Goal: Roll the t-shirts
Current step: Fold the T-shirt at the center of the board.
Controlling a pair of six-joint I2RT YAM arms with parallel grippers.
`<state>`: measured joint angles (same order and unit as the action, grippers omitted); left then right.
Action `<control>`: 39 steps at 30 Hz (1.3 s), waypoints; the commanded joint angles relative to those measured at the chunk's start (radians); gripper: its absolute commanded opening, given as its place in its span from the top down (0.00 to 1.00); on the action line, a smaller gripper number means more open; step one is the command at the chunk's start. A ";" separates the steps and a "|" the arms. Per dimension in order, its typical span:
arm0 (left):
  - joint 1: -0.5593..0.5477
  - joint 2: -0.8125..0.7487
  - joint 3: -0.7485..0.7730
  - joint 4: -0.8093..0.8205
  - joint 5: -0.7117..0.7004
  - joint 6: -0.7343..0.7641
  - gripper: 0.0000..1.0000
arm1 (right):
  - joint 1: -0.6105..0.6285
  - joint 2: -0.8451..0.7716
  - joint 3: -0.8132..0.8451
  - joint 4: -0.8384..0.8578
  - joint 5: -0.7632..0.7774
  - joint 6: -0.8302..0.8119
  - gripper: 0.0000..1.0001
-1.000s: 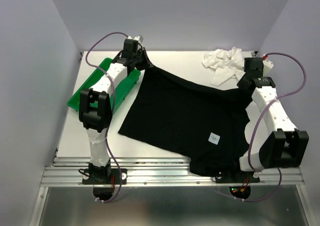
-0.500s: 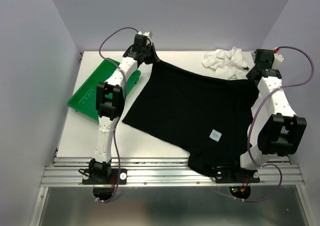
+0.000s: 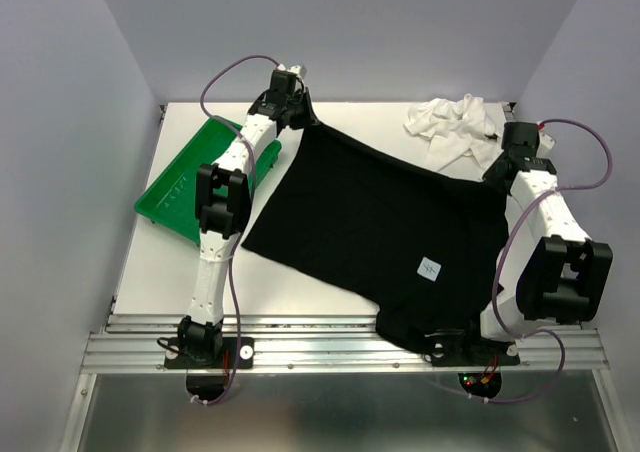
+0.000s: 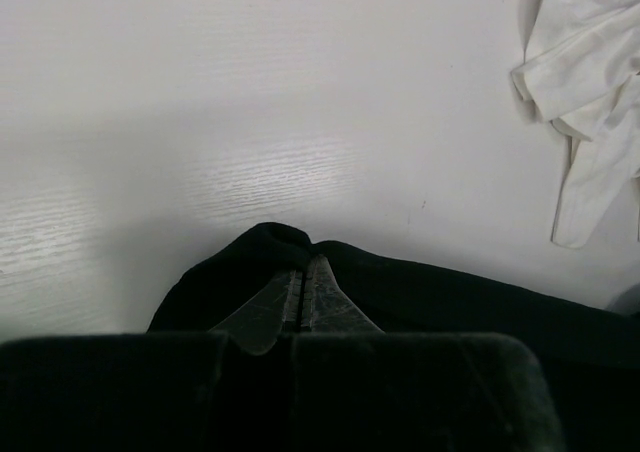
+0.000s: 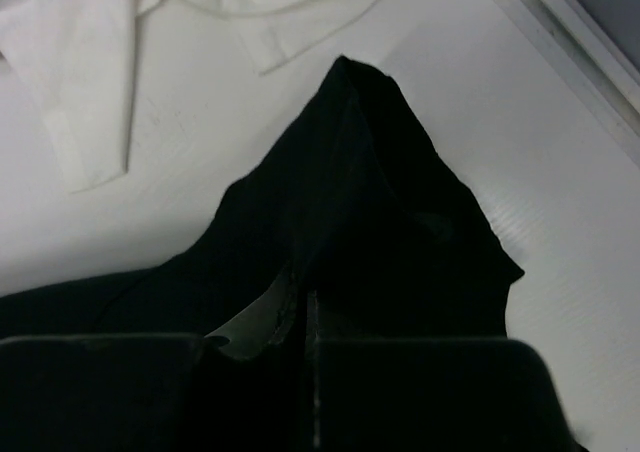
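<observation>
Green rectangular plastic tray point(image 3: 172, 198) sits at the frame's left. Beside it, the left gripper point(image 3: 297, 117) has its jaws clamped on one far corner of the black cloth t-shirt point(image 3: 380, 222), spread mid-frame. The crumpled white cloth t-shirt point(image 3: 450, 124) lies upper right. Below it, the right gripper point(image 3: 500, 172) pinches the other far corner. This looks like the flattening step; next, lay both corners down smooth before rolling.
</observation>
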<state>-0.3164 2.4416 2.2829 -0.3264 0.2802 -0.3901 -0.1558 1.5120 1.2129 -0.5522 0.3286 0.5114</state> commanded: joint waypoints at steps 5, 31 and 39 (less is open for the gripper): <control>0.034 -0.075 -0.022 0.020 -0.030 0.043 1.00 | -0.008 -0.182 -0.111 -0.055 -0.059 0.027 0.99; 0.082 -0.039 0.017 0.027 0.043 0.033 1.00 | -0.008 -0.102 0.020 -0.023 0.167 0.125 0.99; 0.082 -0.024 0.027 0.032 0.054 0.022 1.00 | -0.008 -0.096 -0.009 -0.025 0.109 0.101 0.99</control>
<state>-0.2558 2.4413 2.2597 -0.3386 0.3641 -0.3771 -0.1555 1.4246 1.2114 -0.5915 0.3855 0.6395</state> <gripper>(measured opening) 0.040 0.036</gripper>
